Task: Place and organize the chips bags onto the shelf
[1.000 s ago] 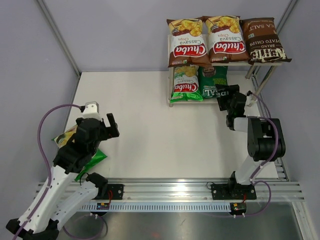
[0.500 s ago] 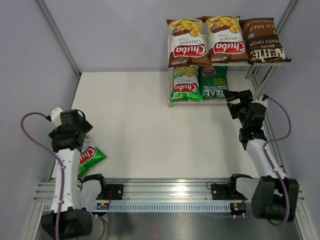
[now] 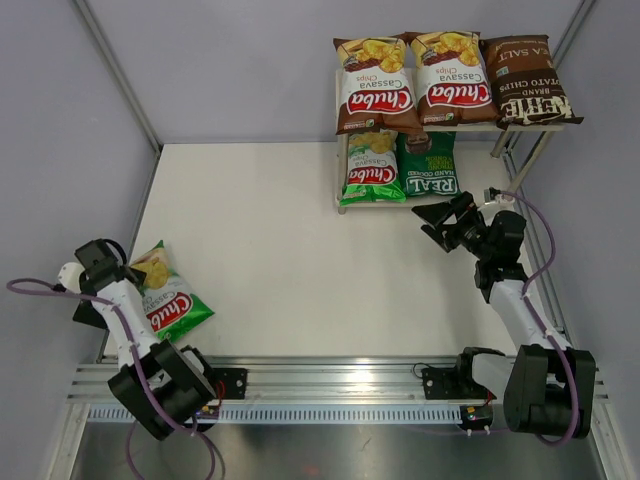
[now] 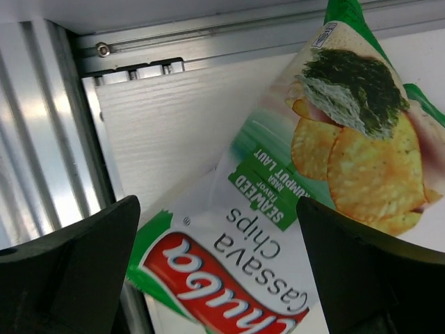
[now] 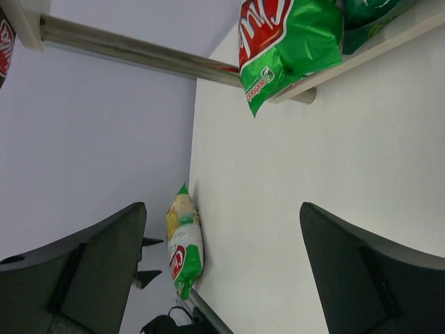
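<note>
The shelf (image 3: 515, 125) stands at the back right. Its top board carries two brown Chuba chips bags (image 3: 375, 85) (image 3: 452, 80) and a dark-brown Kettle bag (image 3: 530, 82). On its lower board (image 5: 361, 52) lie a light-green Chuba bag (image 3: 372, 168) (image 5: 285, 42) and a dark-green REAL bag (image 3: 428, 165). Another light-green Chuba bag (image 3: 165, 295) (image 4: 292, 209) (image 5: 184, 250) lies flat at the table's left edge. My left gripper (image 3: 100, 275) (image 4: 219, 278) hovers open beside and over it, holding nothing. My right gripper (image 3: 432, 225) (image 5: 222, 278) is open and empty, in front of the shelf, pointing left.
A metal rail (image 3: 340, 380) with both arm bases runs along the near edge. Grey walls and a frame post (image 3: 115, 70) close in the left and back. The shelf's silver leg (image 5: 139, 49) crosses the right wrist view. A purple cable (image 3: 40, 290) loops left of the left arm.
The left arm swung back to the table's left edge, uncovering the light-green bag. The right gripper drew back from the REAL bag on the lower board and turned left.
</note>
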### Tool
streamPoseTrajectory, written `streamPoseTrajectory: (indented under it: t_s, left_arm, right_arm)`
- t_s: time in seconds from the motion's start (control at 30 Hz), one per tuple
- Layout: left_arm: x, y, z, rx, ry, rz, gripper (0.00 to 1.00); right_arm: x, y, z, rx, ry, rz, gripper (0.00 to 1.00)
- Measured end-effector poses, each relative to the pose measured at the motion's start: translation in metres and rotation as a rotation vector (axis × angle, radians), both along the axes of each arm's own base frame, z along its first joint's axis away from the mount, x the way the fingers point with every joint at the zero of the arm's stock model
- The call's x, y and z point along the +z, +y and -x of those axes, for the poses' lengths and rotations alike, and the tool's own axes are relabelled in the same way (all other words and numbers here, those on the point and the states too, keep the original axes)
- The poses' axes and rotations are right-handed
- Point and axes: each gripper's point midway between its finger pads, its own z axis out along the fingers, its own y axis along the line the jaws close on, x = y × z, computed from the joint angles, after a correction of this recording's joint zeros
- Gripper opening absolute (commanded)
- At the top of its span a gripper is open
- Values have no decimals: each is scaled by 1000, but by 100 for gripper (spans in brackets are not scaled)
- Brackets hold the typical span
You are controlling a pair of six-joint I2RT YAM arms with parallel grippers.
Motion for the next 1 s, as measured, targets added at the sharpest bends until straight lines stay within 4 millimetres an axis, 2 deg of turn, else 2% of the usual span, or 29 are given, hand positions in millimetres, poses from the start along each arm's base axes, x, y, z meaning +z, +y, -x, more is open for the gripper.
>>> streamPoseTrajectory:
  t_s: [0.17,0.3,0.43,0.6,0.8,0.87,1.0]
  left_arm:
    - [-42,-10,-14,-11,-81,81,99]
    - [-49,-18,-35,-27,-280,69,99]
    - [-55,-35,-50,-42,-461,76,99]
    - [-63,-88,-77,-160,-600,165,99]
    - [-62,-163,-108,-387,-608,320,99]
    - [-59,-177,-114,-437,-601,356,99]
    - [-44,-186,-122,-501,-614,371,99]
  right_arm:
    - [6,9,7,78,-33,-7,99]
    - [10,13,10,105,-53,-6,99]
    - [14,14,13,115,-72,-1,100]
    - [14,14,13,120,-78,3,99]
    - [13,14,13,122,-82,16,99]
    - [11,14,13,123,-80,21,99]
    - [7,14,13,127,-72,30,100]
